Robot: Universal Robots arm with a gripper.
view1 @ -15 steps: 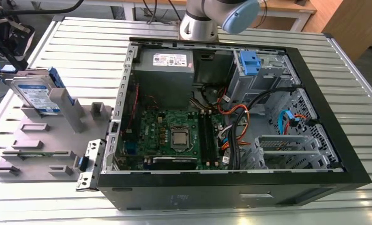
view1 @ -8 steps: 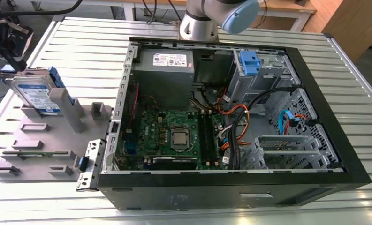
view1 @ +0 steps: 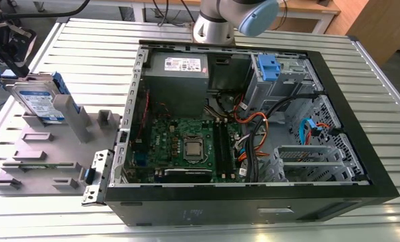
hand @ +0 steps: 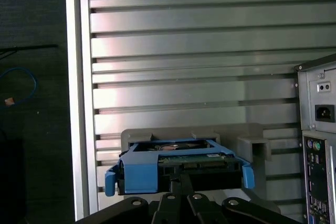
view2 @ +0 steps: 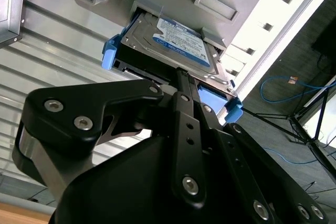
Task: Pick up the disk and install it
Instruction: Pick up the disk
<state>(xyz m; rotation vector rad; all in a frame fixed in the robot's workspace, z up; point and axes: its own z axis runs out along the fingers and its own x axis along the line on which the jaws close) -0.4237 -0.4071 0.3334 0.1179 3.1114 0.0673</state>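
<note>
At the edge of the disk point(view2: 173, 43), the claw point(view2: 184, 75) hides its own contact; grip cannot be told.

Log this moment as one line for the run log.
phase: pick-up | disk: upright in grey holder, not yet lifted | gripper: at disk's exposed edge, contact unclear | computer case: open, disk not installed

white-and-blue label point(view2: 181, 38) on the disk point(view2: 139, 51), white sticker point(view1: 181, 64) on the grey metal box point(view1: 176, 84), print on neither legible
</note>
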